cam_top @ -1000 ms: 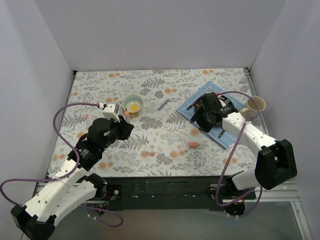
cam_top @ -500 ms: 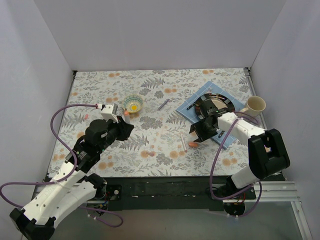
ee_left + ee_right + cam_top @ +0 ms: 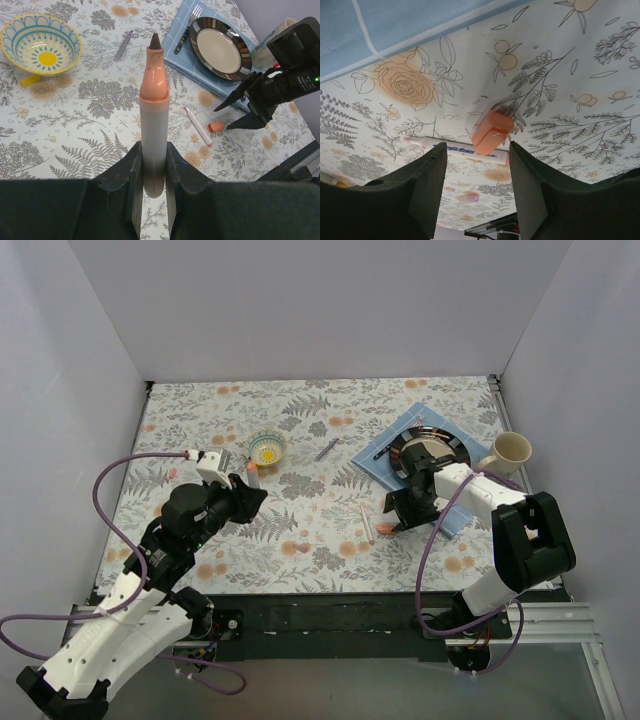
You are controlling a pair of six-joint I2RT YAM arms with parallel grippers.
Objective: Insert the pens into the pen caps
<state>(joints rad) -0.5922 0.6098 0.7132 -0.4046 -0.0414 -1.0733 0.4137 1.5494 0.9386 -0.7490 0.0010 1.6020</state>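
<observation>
My left gripper [image 3: 152,152] is shut on a pen [image 3: 152,110] with a white barrel, an orange neck and a dark bare tip that points away from the wrist; in the top view this pen [image 3: 250,473] sticks out of the left gripper [image 3: 245,492]. An orange pen cap [image 3: 492,131] lies on the cloth just ahead of my open right gripper [image 3: 477,148]. Its fingers stand either side of the cap without touching it. A white pen [image 3: 455,149] lies just left of the cap. From above, the cap [image 3: 386,528] is beside the right gripper [image 3: 398,512].
A purple-grey pen [image 3: 327,449] lies mid-table. A patterned bowl [image 3: 267,448] stands at the back left with a small yellow piece [image 3: 29,80] beside it. At the right a dark plate [image 3: 430,452] rests on a blue mat [image 3: 385,445], with a mug [image 3: 510,450] beyond it.
My right gripper has come off the plate, moving toward the near side and down to the orange cap. The left arm, still holding its pen, has shifted only slightly.
</observation>
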